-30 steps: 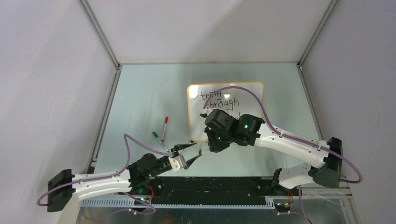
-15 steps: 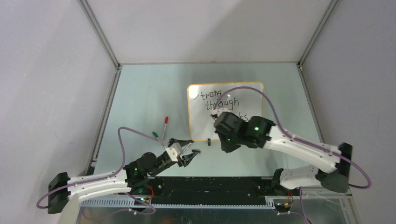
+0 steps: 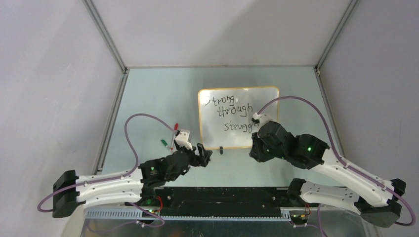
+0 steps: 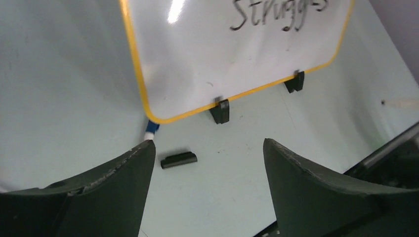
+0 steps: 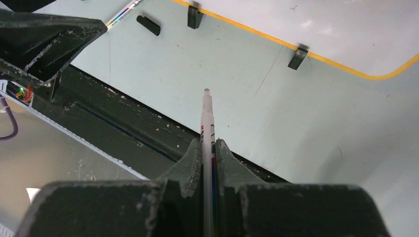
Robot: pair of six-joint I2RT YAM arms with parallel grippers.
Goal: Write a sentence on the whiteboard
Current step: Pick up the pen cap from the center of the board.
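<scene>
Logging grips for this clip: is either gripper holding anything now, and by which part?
The right gripper is shut on a marker, pinching its barrel, with its tip sticking out past the fingertips. The left gripper is open and holds nothing.

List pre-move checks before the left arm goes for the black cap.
1. marker clamped in right jaws, tip clear of the whiteboard: ok.
2. left jaws wide apart, nothing between them: ok.
3. black cap lying free on the table by the whiteboard's corner: ok.
4. sentence complete: cannot tell; the third line's end is hidden or blurred.
5. red marker and green marker clear of the left arm: cannot tell; they lie right beside its wrist.
</scene>
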